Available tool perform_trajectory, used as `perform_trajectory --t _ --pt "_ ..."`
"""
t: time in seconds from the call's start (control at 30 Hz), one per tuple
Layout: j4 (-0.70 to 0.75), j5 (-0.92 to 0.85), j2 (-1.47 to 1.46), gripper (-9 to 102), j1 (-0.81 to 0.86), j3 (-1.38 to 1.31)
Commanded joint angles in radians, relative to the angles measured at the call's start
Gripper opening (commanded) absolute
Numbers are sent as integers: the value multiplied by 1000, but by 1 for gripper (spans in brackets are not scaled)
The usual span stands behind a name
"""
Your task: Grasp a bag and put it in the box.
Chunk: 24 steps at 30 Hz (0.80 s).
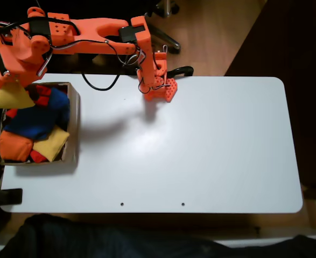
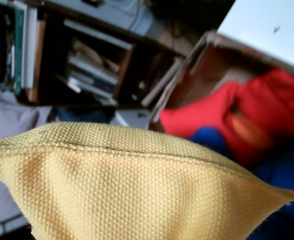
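We see the orange arm swung out to the left edge of the white table [image 1: 201, 145] in the fixed view, its gripper [image 1: 4, 75] carrying the mustard-yellow bag [image 1: 7, 95], which hangs at the far corner of the cardboard box [image 1: 73, 123], part over the rim and part beyond it. In the wrist view the bag [image 2: 131, 190] spreads across the lower frame, its woven cloth and stitched seam close to the lens; we cannot see the jaws themselves, but the bag is off the table and must be pinched between them. The box already holds other beanbags: a blue bag [image 1: 31, 121], an orange bag [image 1: 13, 146], a second yellow one [image 1: 51, 144] and red cloth [image 2: 277, 100]. We judge the bag light and soft, loose-filled, so it sags and changes shape around the grip rather than holding form; the coarse weave should give good friction. A pinch across its middle or along the seam edge looks soundest. The likely trouble, in our view, is letting go while it overhangs the rim.
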Motion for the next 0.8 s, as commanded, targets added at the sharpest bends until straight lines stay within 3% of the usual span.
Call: perform_trajectory --t 0.0,0.2,0.3,0.53,0.77 --pt "-20 -15 -2 17 25 -104" --pt "5 -63 -72 18 38 -121" --pt "28 -89 -98 25 35 -123" --pt "114 -153 -146 32 20 -123" --pt "195 -195 -173 53 8 -112"
